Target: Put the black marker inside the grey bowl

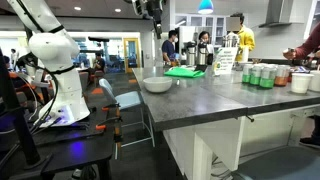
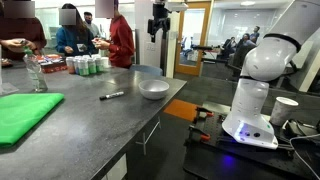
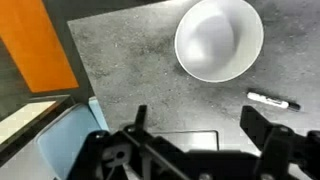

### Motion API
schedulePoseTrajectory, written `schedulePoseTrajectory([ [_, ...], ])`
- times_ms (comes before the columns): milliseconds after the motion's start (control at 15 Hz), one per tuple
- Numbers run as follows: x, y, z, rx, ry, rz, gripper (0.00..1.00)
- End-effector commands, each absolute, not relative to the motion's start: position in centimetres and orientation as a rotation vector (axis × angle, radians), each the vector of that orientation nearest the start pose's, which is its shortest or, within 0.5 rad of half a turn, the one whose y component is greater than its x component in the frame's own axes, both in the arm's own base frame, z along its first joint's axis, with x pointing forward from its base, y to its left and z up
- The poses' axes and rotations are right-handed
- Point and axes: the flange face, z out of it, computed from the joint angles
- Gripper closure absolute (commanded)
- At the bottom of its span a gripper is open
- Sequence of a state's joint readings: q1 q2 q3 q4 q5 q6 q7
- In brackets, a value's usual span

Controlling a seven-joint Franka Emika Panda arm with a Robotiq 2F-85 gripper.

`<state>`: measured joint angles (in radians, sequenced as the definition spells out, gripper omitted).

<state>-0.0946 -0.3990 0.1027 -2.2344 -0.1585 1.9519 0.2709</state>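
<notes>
Counter (image 3: 130, 70): slim black marker (image 3: 273, 101) nr wide pale grey bowl (image 3: 218, 40).

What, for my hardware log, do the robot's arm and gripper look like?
In an exterior view the arm is glossy white, built of smooth, rounded, bulbous segments reaching down from above the top of the frame, its base out of view. The gripper at its end is black and boxy. The wrist view shows its dark, angular body and two chunky black jaws. No markings are legible.
</notes>
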Motion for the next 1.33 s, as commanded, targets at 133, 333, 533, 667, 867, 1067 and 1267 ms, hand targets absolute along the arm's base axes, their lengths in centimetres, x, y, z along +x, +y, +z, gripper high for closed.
schedulePoseTrajectory([
  [133,44.6,-0.2,54.0,-3.287,0.359,-0.229,0.0],
  [333,44.6,-0.2,54.0,-3.287,0.359,-0.229,0.0],
  [533,44.6,-0.2,54.1,-3.287,0.359,-0.23,0.0],
  [667,47.8,0.0,53.8,-3.295,0.184,-0.284,0.0],
  [867,46.3,2.8,53.7,-3.241,-0.124,-0.432,0.0],
  [1067,48.6,6.1,50.7,-3.197,-0.404,-0.368,0.0],
  [1267,48.8,9.0,48.9,-3.126,-0.679,-0.343,0.0],
])
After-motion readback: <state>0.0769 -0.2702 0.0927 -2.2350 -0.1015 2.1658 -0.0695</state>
